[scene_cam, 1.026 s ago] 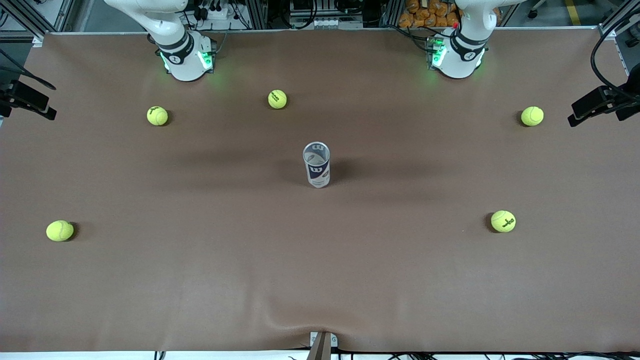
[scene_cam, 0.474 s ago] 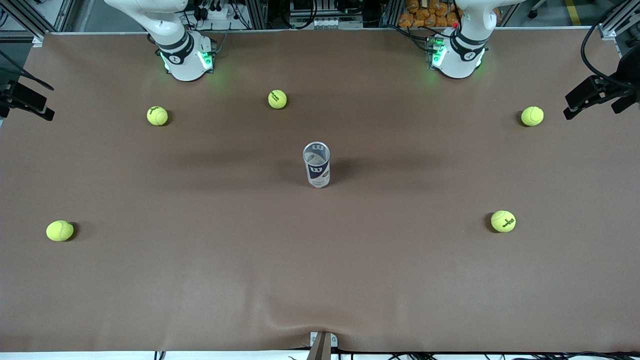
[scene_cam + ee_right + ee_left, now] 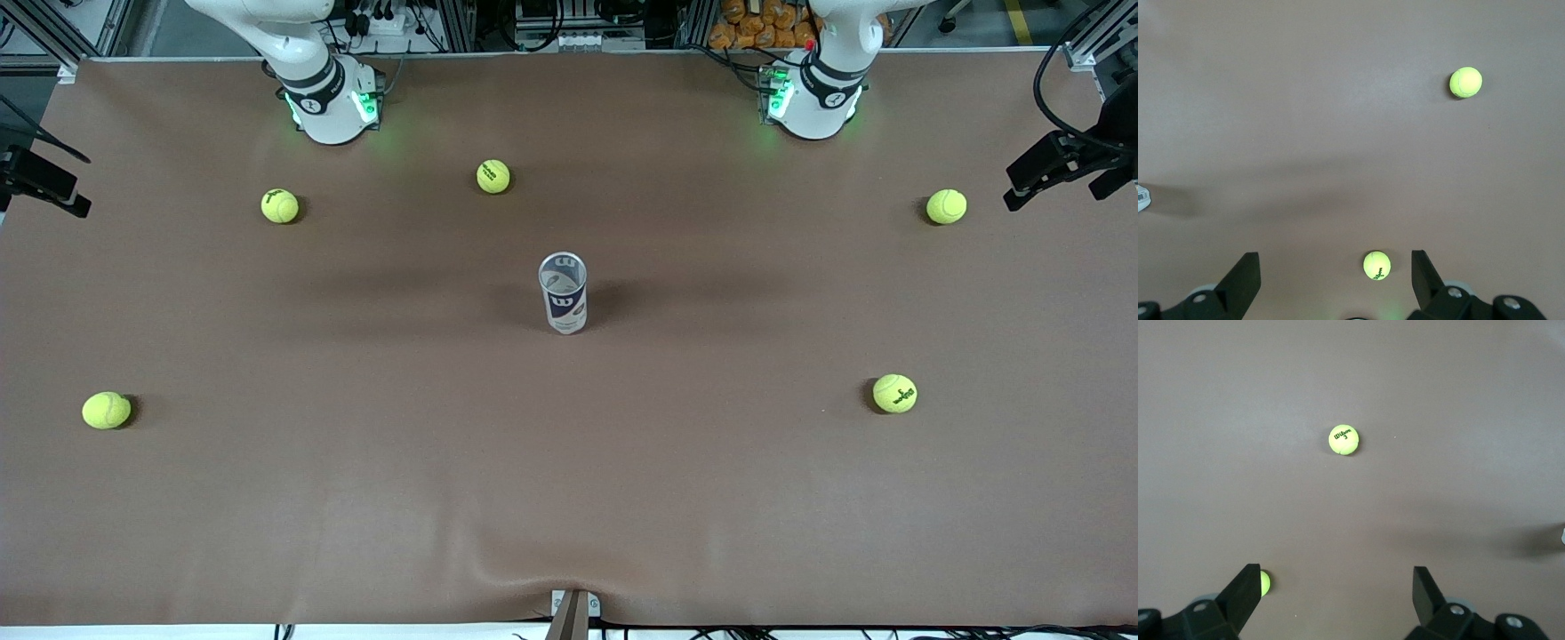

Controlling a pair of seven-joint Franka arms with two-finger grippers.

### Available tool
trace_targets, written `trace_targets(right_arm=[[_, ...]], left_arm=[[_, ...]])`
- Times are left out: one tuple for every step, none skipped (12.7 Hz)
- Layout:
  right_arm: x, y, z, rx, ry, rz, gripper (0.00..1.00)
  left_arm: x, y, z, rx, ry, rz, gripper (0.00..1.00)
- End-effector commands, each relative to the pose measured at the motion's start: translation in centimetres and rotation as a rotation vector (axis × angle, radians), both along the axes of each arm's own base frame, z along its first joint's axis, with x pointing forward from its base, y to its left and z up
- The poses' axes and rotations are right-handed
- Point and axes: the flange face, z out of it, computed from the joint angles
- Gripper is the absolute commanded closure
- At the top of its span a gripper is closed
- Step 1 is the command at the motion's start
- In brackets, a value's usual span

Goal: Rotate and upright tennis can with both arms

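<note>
The tennis can [image 3: 563,293] stands upright in the middle of the brown table, silver rim up, with the navy label and white "W" facing the front camera. A sliver of it shows at the edge of the left wrist view [image 3: 1563,535] and of the right wrist view [image 3: 1141,198]. My left gripper [image 3: 1336,578] is open and empty, high over the left arm's end of the table [image 3: 1053,169]. My right gripper [image 3: 1335,262] is open and empty, high over the right arm's end [image 3: 40,182]. Both are well apart from the can.
Several yellow-green tennis balls lie scattered: one [image 3: 493,176] and one [image 3: 280,205] near the right arm's base, one [image 3: 107,410] toward the right arm's end, one [image 3: 946,206] and one [image 3: 894,393] toward the left arm's end.
Both grippers have barely moved. The can and the balls have not moved.
</note>
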Motion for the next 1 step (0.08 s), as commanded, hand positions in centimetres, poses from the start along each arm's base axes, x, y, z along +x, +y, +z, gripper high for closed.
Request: trace_targets(right_arm=[[0.14, -0.39, 0.02, 0.001, -0.007, -0.005, 0.0]], left_arm=[[-0.32, 0.1, 0.5, -0.01, 0.0, -0.019, 0.0]])
